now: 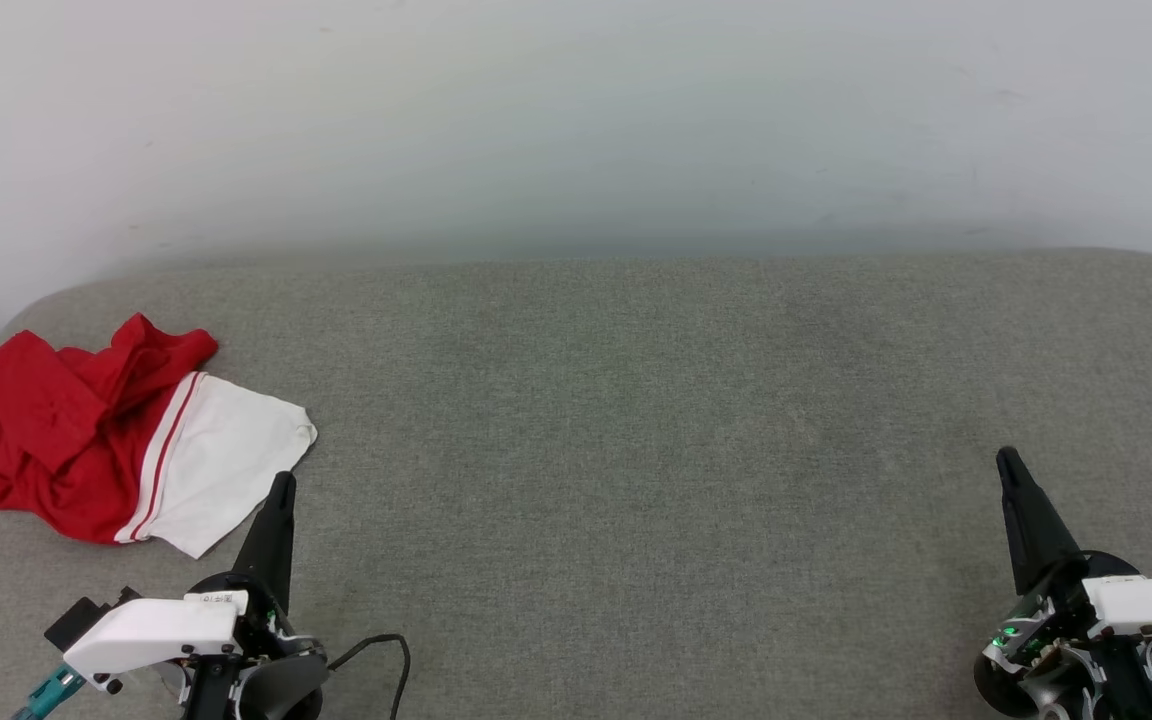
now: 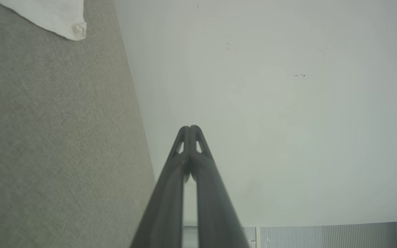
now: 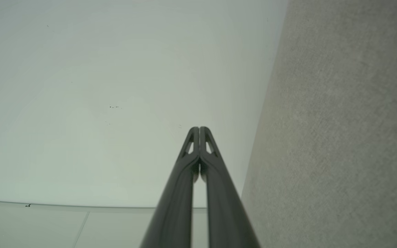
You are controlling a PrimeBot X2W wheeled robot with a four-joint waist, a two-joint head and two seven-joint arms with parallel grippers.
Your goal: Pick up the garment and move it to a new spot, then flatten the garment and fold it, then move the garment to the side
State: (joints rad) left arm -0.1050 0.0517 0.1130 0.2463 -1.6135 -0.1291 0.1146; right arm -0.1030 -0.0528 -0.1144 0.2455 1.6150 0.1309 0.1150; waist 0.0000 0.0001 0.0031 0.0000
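The garment (image 1: 106, 430) lies crumpled at the far left of the grey cushioned surface (image 1: 636, 420), red cloth bunched up with a white sleeve and striped trim spread toward the front. Its lettering is hidden in the folds. A white corner of the garment (image 2: 60, 19) shows at the top left of the left wrist view. My left gripper (image 1: 282, 482) is shut and empty, its tip just beside the sleeve's near edge. My right gripper (image 1: 1007, 458) is shut and empty at the lower right, far from the garment. Both wrist views show the fingers pressed together, left gripper (image 2: 190, 128), right gripper (image 3: 199, 128).
A pale wall (image 1: 576, 120) rises behind the surface. A black cable (image 1: 381, 650) loops by my left wrist. The surface's rounded corners fall away at the far left and far right.
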